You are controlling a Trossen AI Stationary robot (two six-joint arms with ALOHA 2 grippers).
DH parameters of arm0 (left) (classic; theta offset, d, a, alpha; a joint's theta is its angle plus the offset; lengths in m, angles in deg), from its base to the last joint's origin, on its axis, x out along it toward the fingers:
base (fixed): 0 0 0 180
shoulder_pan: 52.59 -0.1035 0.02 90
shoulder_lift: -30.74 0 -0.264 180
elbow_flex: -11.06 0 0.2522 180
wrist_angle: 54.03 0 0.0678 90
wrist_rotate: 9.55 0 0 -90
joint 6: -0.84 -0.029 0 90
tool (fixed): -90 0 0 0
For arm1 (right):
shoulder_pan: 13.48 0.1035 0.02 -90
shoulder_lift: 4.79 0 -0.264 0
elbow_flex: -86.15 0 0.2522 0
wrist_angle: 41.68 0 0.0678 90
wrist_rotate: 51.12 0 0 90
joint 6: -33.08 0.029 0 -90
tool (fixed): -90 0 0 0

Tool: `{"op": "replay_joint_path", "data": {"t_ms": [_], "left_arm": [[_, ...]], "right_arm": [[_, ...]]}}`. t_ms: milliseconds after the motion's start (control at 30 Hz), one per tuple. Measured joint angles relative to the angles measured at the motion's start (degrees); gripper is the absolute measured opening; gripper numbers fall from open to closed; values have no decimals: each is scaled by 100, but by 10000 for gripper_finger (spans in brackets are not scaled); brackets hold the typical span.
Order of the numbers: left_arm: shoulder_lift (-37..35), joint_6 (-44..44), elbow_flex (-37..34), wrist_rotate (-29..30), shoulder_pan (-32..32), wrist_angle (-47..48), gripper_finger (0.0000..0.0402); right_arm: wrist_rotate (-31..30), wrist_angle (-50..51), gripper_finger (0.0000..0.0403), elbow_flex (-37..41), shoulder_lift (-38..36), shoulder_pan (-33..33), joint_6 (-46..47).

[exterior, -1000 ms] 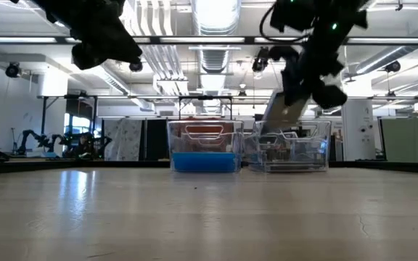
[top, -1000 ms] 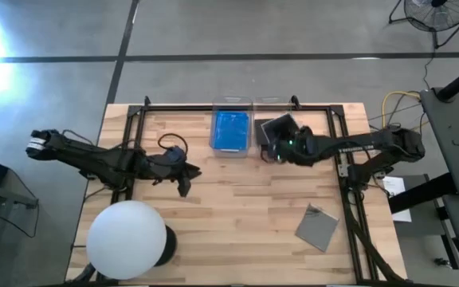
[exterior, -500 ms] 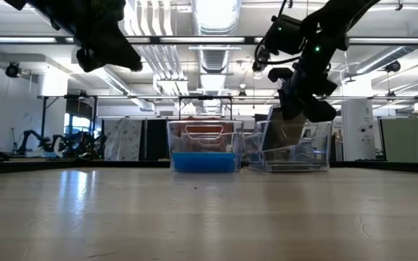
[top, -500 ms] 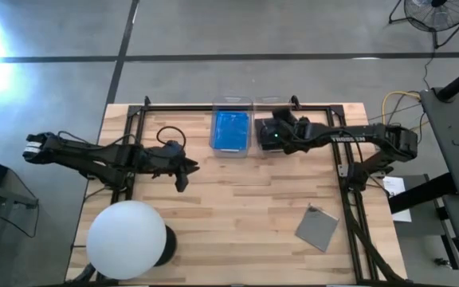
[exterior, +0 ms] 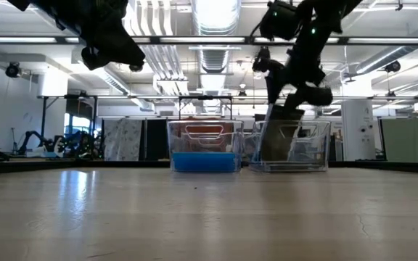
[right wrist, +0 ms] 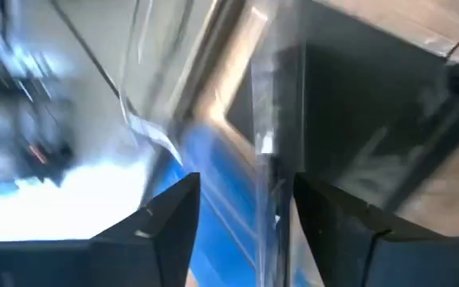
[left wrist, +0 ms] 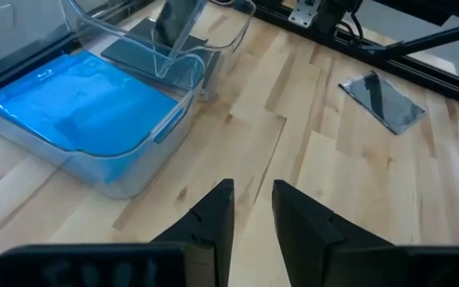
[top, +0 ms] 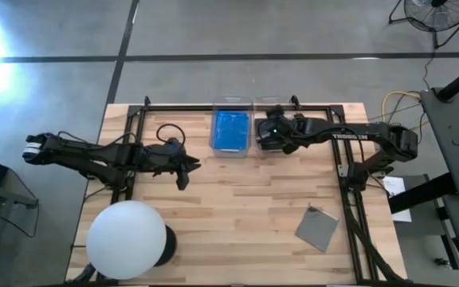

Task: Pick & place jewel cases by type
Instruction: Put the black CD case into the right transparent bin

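Note:
Blue jewel cases (top: 231, 131) lie flat in the left clear bin (exterior: 205, 138). In the right clear bin (exterior: 318, 148) a grey jewel case (exterior: 274, 138) stands tilted on its lower edge, seen also in the left wrist view as the tilted grey case (left wrist: 178, 20) above a flat grey one (left wrist: 134, 52). My right gripper (exterior: 292, 101) hangs open just above that bin, touching nothing. Another grey jewel case (top: 317, 227) lies flat on the table near the right front. My left gripper (top: 183, 169) hovers left of the bins, its fingers (left wrist: 221, 207) slightly apart with nothing between them.
A black metal frame (top: 142, 119) runs along the table's far and side edges. A white globe (top: 126, 239) stands at the near left corner. Bare wood (top: 237, 215) stretches between the bins and the front edge.
My right gripper carried the tilted grey jewel case toward the far edge and down into the right bin, then began to open and let go. The case now stands tilted inside the bin on its lower edge.

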State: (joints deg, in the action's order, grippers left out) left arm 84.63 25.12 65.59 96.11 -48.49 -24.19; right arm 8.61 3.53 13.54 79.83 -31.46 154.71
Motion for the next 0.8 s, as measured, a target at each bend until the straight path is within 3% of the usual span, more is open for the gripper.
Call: {"op": "replay_joint_path", "data": {"t_ms": [100,267,467,567,800], "left_arm": [[0,94,0,4,2,0,71],[0,154,0,6,2,-4,71],[-2,319,0,9,2,-17,71],[-2,452,0,10,2,-36,71],[-2,616,0,9,2,-212,71]], "right_arm": [[420,593,217,-373,-59,178,-886],[563,1934,226,-1086,-93,811,-1293],[1146,3608,226,-1862,-179,1894,-2146],[1531,4212,226,-2034,-207,2584,-2154],[2711,4228,226,-1676,-84,4252,-1635]]}}
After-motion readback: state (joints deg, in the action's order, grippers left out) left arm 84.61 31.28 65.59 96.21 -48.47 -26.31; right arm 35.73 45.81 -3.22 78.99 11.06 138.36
